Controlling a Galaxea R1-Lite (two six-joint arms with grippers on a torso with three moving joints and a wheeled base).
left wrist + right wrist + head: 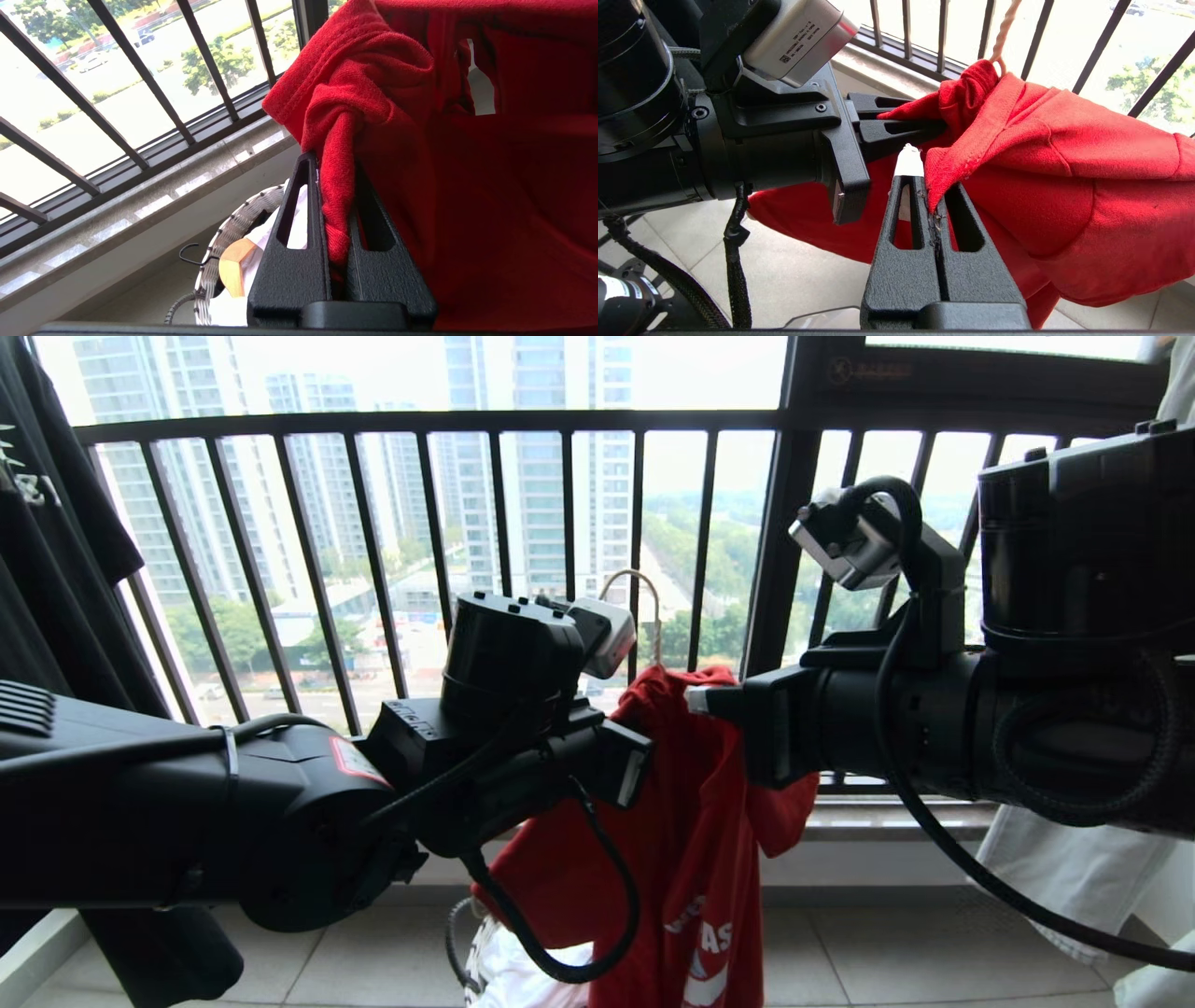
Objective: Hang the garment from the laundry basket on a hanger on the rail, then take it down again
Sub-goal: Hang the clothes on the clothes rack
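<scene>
Both grippers hold the red short-sleeved T-shirt (695, 821) up before the black barred balcony railing (420, 425): the left gripper (336, 205) is clamped on bunched collar fabric, the right gripper (931, 196) pinched on a top edge. The thin cream-white wire hanger (644, 593) pokes hook-up from the neck; the shirt's length hangs downward. Probably dressing the hanger; next comes lifting it to a rail

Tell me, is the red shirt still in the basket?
Out. The red shirt hangs above the floor, pinched by the left gripper and right gripper; the basket sits below.
</scene>
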